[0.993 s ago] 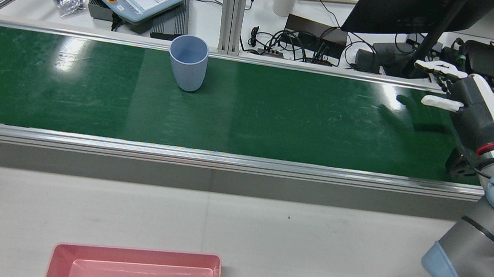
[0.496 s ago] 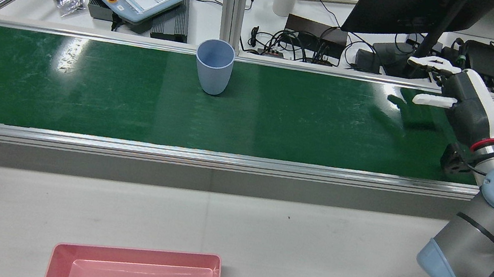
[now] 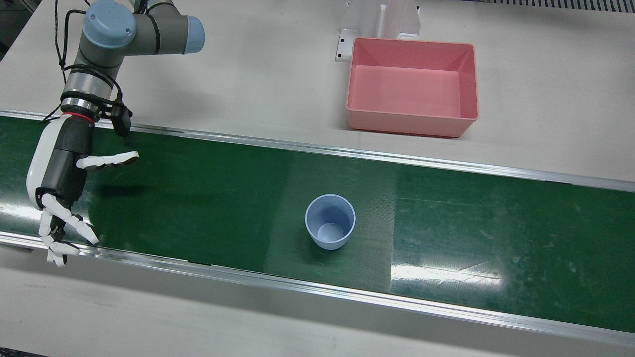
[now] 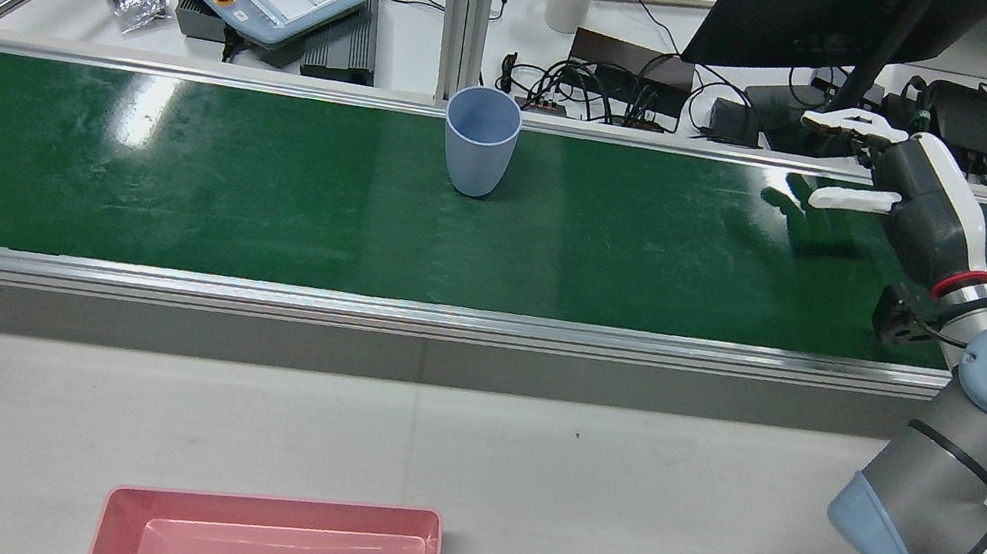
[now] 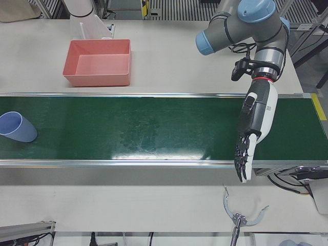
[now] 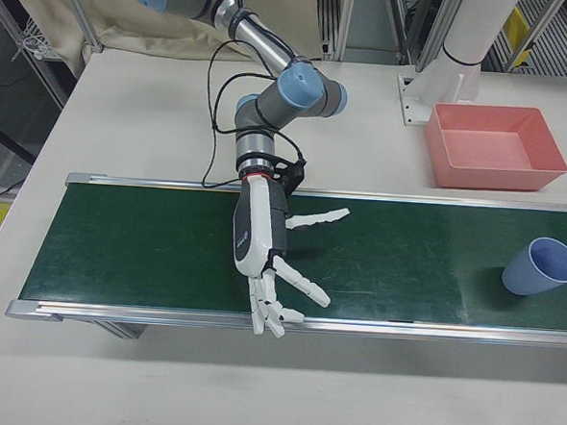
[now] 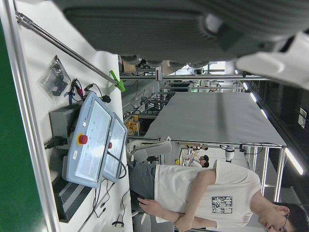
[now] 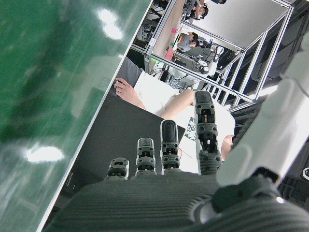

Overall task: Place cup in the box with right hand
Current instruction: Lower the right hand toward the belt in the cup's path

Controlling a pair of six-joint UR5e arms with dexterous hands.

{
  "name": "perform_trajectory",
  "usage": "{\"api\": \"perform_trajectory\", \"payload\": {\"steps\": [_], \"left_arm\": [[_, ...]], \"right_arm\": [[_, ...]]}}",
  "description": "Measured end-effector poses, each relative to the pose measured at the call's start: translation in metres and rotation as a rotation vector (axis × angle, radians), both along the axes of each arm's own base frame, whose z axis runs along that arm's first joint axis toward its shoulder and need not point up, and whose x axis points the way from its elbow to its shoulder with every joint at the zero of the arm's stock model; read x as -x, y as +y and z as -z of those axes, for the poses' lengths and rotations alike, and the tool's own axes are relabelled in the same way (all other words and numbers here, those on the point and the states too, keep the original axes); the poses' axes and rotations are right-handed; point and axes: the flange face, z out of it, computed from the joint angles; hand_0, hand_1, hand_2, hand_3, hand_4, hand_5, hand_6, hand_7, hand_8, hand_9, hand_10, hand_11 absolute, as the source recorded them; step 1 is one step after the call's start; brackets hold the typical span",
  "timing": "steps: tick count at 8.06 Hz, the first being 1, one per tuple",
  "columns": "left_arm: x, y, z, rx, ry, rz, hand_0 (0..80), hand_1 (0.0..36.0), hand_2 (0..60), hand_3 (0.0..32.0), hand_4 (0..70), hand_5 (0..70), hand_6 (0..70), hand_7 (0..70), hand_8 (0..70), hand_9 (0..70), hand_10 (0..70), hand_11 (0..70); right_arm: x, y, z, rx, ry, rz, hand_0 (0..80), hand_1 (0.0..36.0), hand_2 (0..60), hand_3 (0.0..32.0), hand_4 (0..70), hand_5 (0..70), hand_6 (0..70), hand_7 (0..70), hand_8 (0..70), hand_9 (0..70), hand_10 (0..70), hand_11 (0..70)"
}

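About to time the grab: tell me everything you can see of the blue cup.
The blue cup is a plain, handleless, matte tumbler that looks like plastic, tapering to a narrower base. It stands upright, mouth up and empty, on the green belt, nearer its operator-side rail. Nothing else touches it; the open right hand is well off along the belt.

- The cup (image 3: 330, 227) (image 4: 479, 140) (image 6: 537, 268) (image 5: 17, 126) is pale blue plastic, tapering to a narrower base, upright on the green belt with its mouth up and nothing inside. It stands well apart from the right hand's fingers (image 3: 63, 220), out along the belt in the direction the sideways finger points.
- The box (image 3: 464, 84) (image 4: 116, 515) (image 6: 551, 157) (image 5: 70, 56) is a pink rectangular tub, open-topped and empty, on the pale table beside the belt, farther from the fingers than the cup.
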Motion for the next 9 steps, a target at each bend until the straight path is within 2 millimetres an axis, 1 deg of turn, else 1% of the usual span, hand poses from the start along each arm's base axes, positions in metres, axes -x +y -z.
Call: {"api": "perform_trajectory", "payload": {"steps": [2, 3, 4, 5, 7, 9], "left_arm": [[0.0, 0.0, 0.0, 0.0, 0.0, 0.0, 0.0, 0.0, 0.0, 0.0, 0.0, 0.0, 0.0, 0.0, 0.0, 0.0, 0.0, 0.0], [0.0, 0.0, 0.0, 0.0, 0.0, 0.0, 0.0, 0.0, 0.0, 0.0, 0.0, 0.0, 0.0, 0.0, 0.0, 0.0, 0.0, 0.0], [0.0, 0.0, 0.0, 0.0, 0.0, 0.0, 0.0, 0.0, 0.0, 0.0, 0.0, 0.0, 0.0, 0.0, 0.0, 0.0, 0.0, 0.0], [0.0, 0.0, 0.0, 0.0, 0.0, 0.0, 0.0, 0.0, 0.0, 0.0, 0.0, 0.0, 0.0, 0.0, 0.0, 0.0, 0.0, 0.0], [0.0, 0.0, 0.0, 0.0, 0.0, 0.001, 0.0, 0.0, 0.0, 0.0, 0.0, 0.0, 0.0, 0.0, 0.0, 0.0, 0.0, 0.0], [0.0, 0.0, 0.0, 0.0, 0.0, 0.0, 0.0, 0.0, 0.0, 0.0, 0.0, 0.0, 0.0, 0.0, 0.0, 0.0, 0.0, 0.0]], "right_arm": [[0.001, -0.001, 0.003, -0.005, 0.003, 0.001, 45.8, 3.4, 0.4, 5.2, 27.5, 2.9, 7.4, 40.4, 7.7, 16.3, 3.1, 5.1], [0.001, 0.0, 0.002, -0.004, 0.004, 0.002, 45.7, 2.9, 0.0, 6.2, 25.4, 3.0, 7.2, 39.3, 7.6, 16.1, 3.2, 5.2], [0.003, 0.002, 0.0, 0.0, 0.006, 0.007, 45.5, 2.5, 0.0, 7.8, 21.8, 3.0, 6.8, 37.8, 7.5, 15.5, 3.3, 5.3], [0.004, 0.004, -0.002, 0.003, 0.008, 0.011, 45.5, 2.5, 0.0, 8.2, 20.3, 3.1, 6.7, 37.1, 7.4, 15.3, 3.3, 5.4], [0.006, 0.006, -0.005, 0.006, 0.008, 0.016, 45.5, 2.5, 0.0, 7.4, 22.0, 3.0, 6.9, 37.6, 7.5, 15.5, 3.4, 5.5], [0.014, 0.01, -0.008, 0.011, 0.015, 0.031, 45.5, 2.5, 0.0, 6.8, 22.9, 3.0, 7.0, 38.4, 7.7, 15.9, 3.5, 5.7]]}}
